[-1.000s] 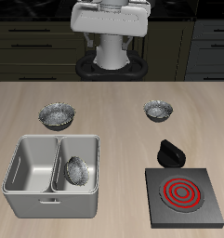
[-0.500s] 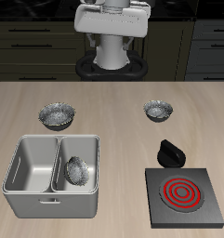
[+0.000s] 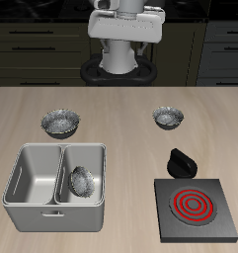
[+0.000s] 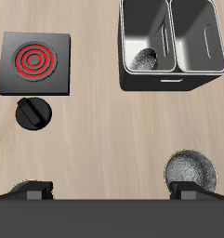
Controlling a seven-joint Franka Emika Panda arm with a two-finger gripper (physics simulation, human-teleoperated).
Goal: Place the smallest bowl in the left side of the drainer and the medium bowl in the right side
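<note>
Showing the bench (image 3: 120, 148) from the front and from the wrist camera. The drainer (image 3: 53, 186) stands close to the bench's front edge, its small handle on the front wall. One bowl, read as the medium bowl (image 3: 81, 181), lies in the drainer's right compartment. It is tipped up on edge and leans against the divider, with its dark mottled inside turned sideways; the wrist view shows it (image 4: 146, 61) in the same compartment.

The largest bowl (image 3: 61, 122) sits upright on the bench just behind the drainer, apart from its rim. The smallest bowl (image 3: 168, 118) also sits upright, equally far back but well away from the drainer to the side. Its size is close to that of the bowl in the drainer, so their ranking is not certain.

A black stove plate (image 3: 195, 208) with red rings lies level with the drainer, well apart from it. A black knob-like object (image 3: 180, 161) rests just behind the plate.

The arm (image 3: 125, 30) is raised at the back of the bench, far from the drainer. In the wrist view the gripper (image 4: 111, 192) has its jaws spread wide with nothing between them; the largest bowl lies just beside one fingertip (image 4: 191, 191).
</note>
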